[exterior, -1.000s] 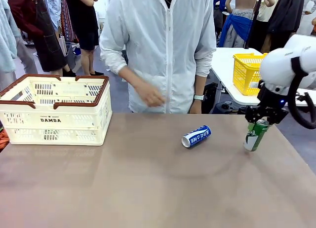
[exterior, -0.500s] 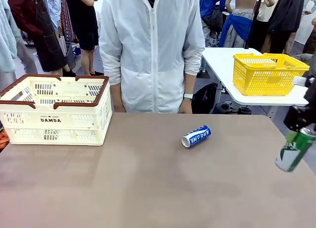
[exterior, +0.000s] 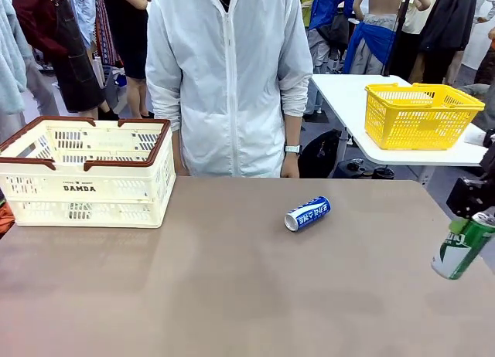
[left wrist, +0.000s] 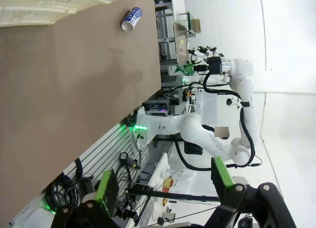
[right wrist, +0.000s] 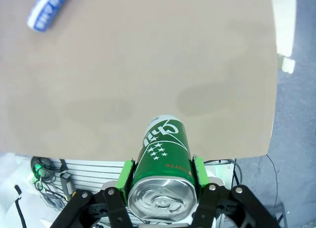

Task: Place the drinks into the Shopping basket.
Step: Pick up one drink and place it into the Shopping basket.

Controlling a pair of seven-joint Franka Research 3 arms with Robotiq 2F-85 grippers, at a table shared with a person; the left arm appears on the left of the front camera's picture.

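Note:
A green can (exterior: 462,246) hangs tilted over the table's right part, with my right gripper (exterior: 475,220) shut on its top end. In the right wrist view the same green can (right wrist: 163,154) sits between the green pads (right wrist: 128,171), above the table's edge. A blue and white can (exterior: 308,213) lies on its side right of the table's middle, and appears as the blue can (right wrist: 49,8) at the top left of that wrist view. The cream Shopping basket (exterior: 85,188) stands at the far left. My left gripper (left wrist: 165,181) is open and far from the blue can (left wrist: 132,18).
A person in a white jacket (exterior: 232,79) stands at the far edge, arms down. A yellow mesh basket (exterior: 421,113) sits on a white table at the back right. Bare brown tabletop (exterior: 193,287) stretches between the basket and the cans.
My right gripper has lifted the green can off the table and carried it right, now tilted. The person has drawn the hand back and shifted left.

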